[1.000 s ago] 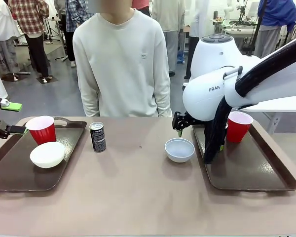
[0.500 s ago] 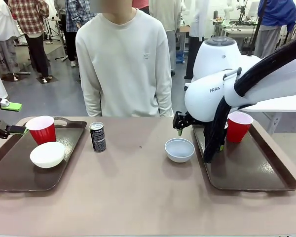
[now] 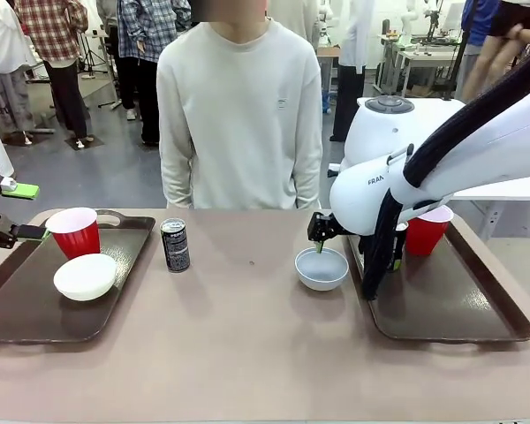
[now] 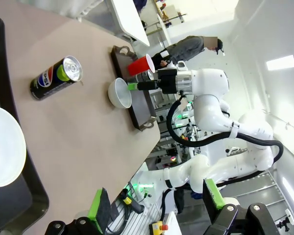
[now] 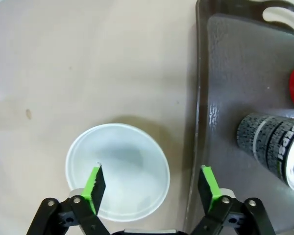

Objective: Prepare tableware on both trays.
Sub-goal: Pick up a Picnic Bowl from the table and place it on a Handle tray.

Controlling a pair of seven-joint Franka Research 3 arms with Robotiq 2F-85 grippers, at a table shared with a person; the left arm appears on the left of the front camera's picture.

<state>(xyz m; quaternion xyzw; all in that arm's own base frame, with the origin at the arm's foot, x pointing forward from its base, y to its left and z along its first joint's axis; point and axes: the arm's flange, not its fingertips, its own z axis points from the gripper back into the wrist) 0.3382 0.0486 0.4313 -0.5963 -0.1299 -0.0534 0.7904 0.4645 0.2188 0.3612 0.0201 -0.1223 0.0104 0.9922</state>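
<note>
Left hand (image 4: 154, 193) spread; right hand (image 5: 151, 176) spread over the smooth, round pale bowl (image 5: 122, 156).

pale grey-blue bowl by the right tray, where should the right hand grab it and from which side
Probably the rim, from straight above: the bowl sits upright and open on the table, so one finger can go inside and one outside its thin wall. The right hand hangs above it, jaws open.
</note>
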